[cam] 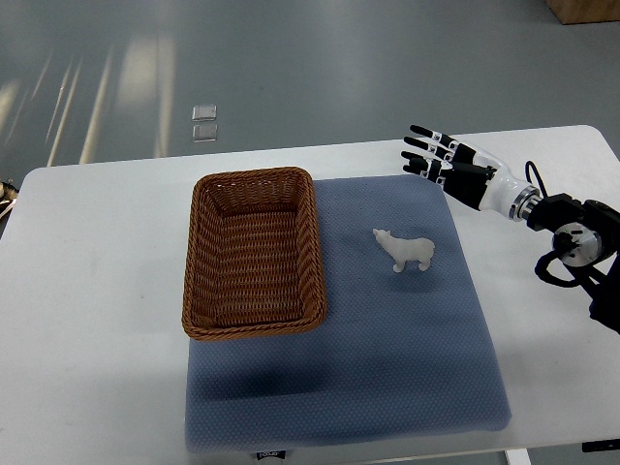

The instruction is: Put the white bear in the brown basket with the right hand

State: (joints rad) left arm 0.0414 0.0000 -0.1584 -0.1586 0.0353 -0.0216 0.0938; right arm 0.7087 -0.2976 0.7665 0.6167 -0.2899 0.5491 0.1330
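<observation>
A small white bear (405,251) stands on the blue mat (387,358), to the right of the brown wicker basket (199,276), which holds nothing. My right hand (433,155) hovers over the mat's far right corner, above and right of the bear, apart from it. Its fingers are spread and hold nothing. A bit of the left hand shows at the picture's left edge.
The mat lies on a white table (97,291). The table's far edge runs just behind the basket. Two small clear squares (203,122) lie on the grey floor beyond. A brown box corner (586,10) shows at the top right.
</observation>
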